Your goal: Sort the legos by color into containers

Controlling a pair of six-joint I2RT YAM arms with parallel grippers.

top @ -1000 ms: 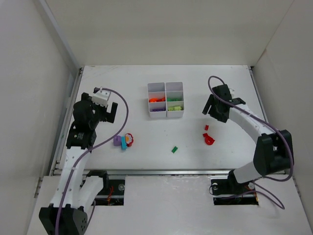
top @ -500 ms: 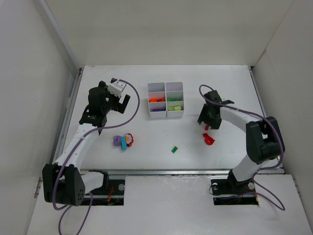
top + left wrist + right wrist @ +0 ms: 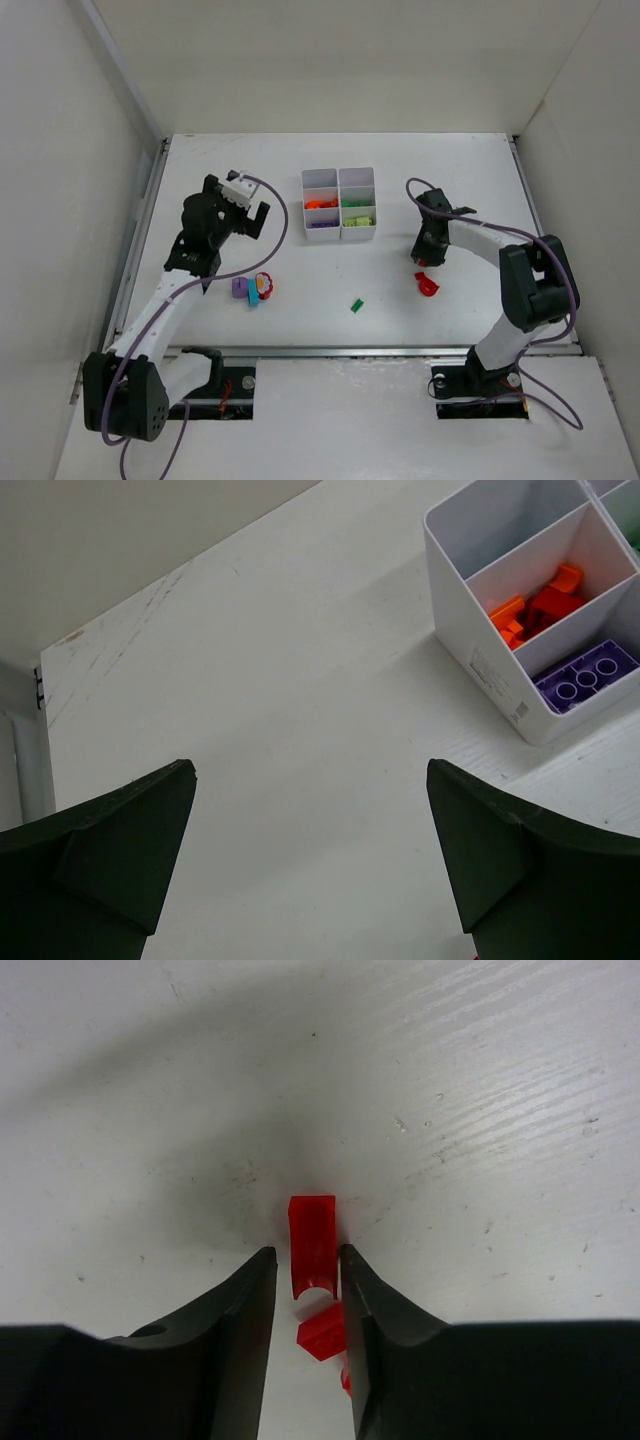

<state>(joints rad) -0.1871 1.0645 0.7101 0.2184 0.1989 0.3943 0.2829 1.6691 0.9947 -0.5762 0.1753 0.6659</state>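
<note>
Right wrist — red brick [image 3: 312, 1243], lengthwise between fingers [image 3: 238, 1305]

One tray [image 3: 340, 236]; one loose green brick [image 3: 356, 305]

glossy red plastic brick [image 3: 312, 1240]; matt scuffed white table [image 3: 450, 1110]; smooth white plastic tray [image 3: 480, 650].
</note>
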